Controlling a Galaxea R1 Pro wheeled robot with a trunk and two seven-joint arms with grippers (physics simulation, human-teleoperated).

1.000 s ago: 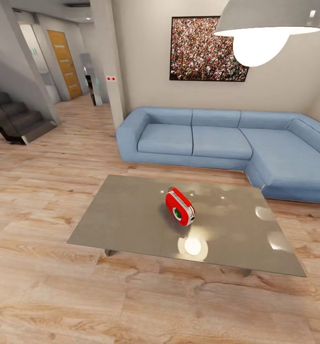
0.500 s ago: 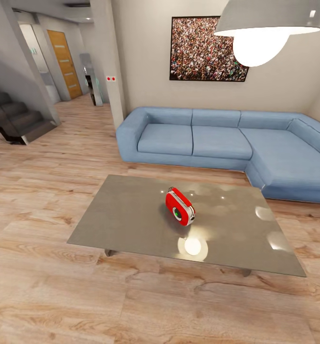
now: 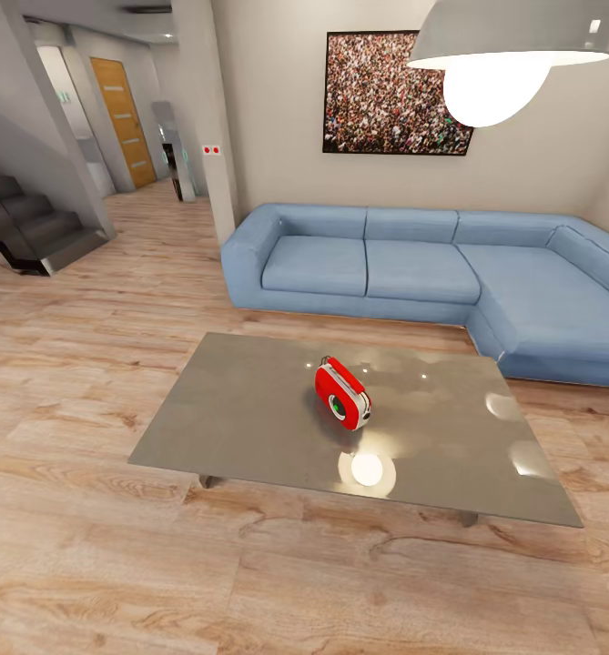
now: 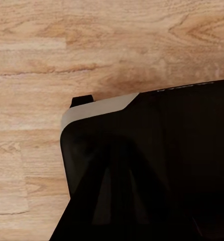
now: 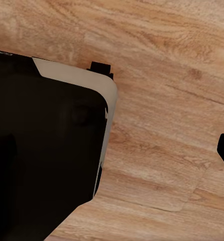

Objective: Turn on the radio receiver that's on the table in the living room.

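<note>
1. The table (image 3: 249, 409), taken as landmark, is seen on the plank floor (image 3: 86, 546) in front of the blue sofa (image 3: 413, 264); its near edge could be struck if the base is driven in too fast.
2. The radio receiver (image 3: 342, 393) is stood near the table's middle, tilted; a careless press could tip or slide it.
3. Neither pincer's opening can be told from the wrist views, where dark robot body (image 4: 157, 170) is seen over floor.

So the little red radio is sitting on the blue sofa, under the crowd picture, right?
Not quite. The head view shows the red radio standing on the glossy grey coffee table, in front of the blue sofa. The crowd picture does hang on the wall above the sofa.
</note>
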